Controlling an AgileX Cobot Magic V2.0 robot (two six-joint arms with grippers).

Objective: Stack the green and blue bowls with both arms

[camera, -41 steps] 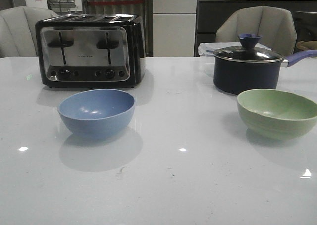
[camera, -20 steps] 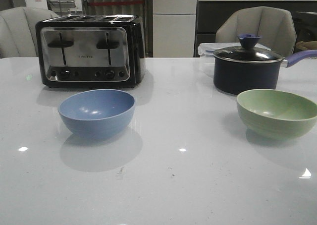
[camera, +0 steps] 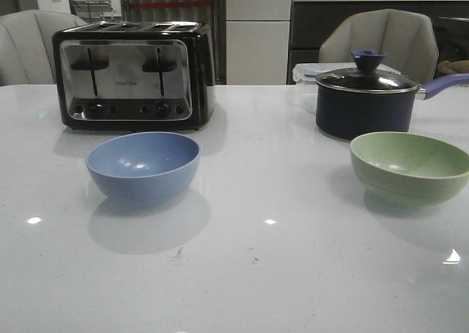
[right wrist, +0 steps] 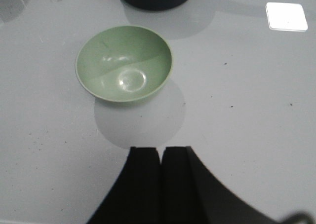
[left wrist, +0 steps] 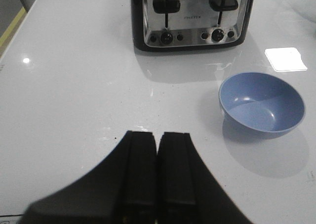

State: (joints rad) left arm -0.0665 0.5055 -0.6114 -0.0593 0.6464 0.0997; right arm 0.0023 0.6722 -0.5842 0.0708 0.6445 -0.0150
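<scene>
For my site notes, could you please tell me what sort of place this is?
Probably a kitchen or dining area: a four-slot toaster and a lidded saucepan stand on a glossy white table, with upholstered chairs behind.

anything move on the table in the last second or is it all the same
Nothing visibly changed. In the front view the blue bowl, green bowl, toaster and saucepan sit where they were, both bowls upright, empty and apart. No arm has entered that view.
</scene>
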